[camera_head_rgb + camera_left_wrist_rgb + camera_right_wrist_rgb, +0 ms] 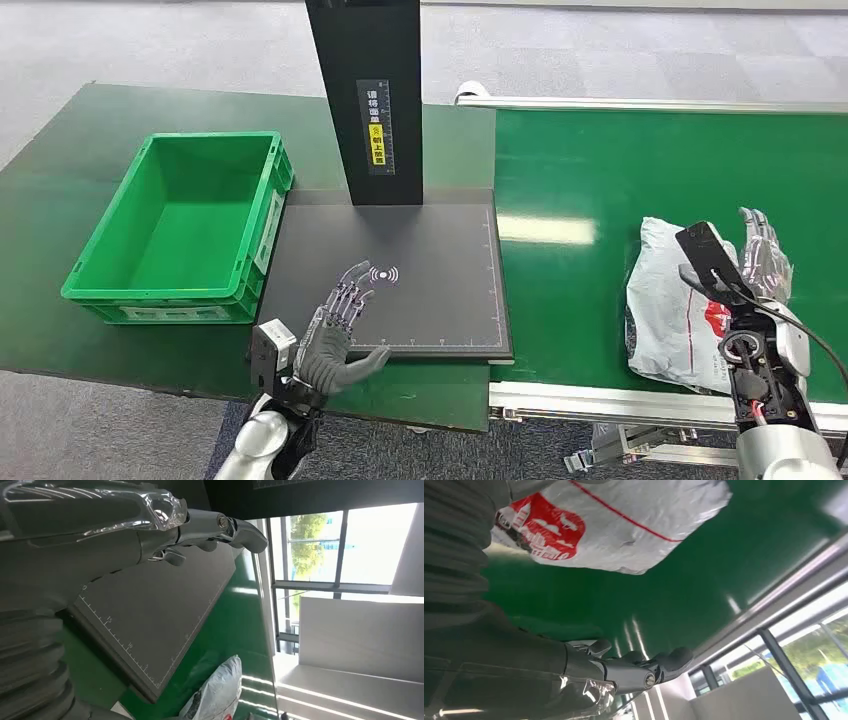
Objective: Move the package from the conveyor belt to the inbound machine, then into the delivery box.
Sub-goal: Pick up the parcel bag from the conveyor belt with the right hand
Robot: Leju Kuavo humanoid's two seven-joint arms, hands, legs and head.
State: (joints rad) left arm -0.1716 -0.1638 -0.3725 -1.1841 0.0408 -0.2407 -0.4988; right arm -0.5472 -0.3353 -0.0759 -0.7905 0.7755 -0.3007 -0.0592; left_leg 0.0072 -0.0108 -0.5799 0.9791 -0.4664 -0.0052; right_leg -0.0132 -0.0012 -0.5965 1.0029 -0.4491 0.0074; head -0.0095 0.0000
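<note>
Nearest the robot, the left hand [335, 335] lies flat over the near edge of the black scanner plate [440, 300], fingers [352, 285] spread and holding nothing. The right hand [752, 255] reaches over the package [675, 310] on the conveyor belt [600, 180]. Its fingers [664, 662] are stretched out beyond the bag's far side and released, not yet closed on anything.

The package is a grey plastic mailer bag with a red printed mark, lying near the belt's front rail. It looks soft, crumpled and light, with a slick film surface, so it will likely sag and slide rather than hold its shape. A grasp around the bulging middle, gathering film and contents together, seems safer than pinching a loose corner. Nothing about it suggests fragility, though its contents are hidden.

Its long axis runs roughly from the robot outward, across the belt, leaning a little, with the fuller end close to the rail.

Farther left, past the plate on the table [60, 170], the green box [250, 215] stands open beside the scanner's black column [365, 90].
</note>
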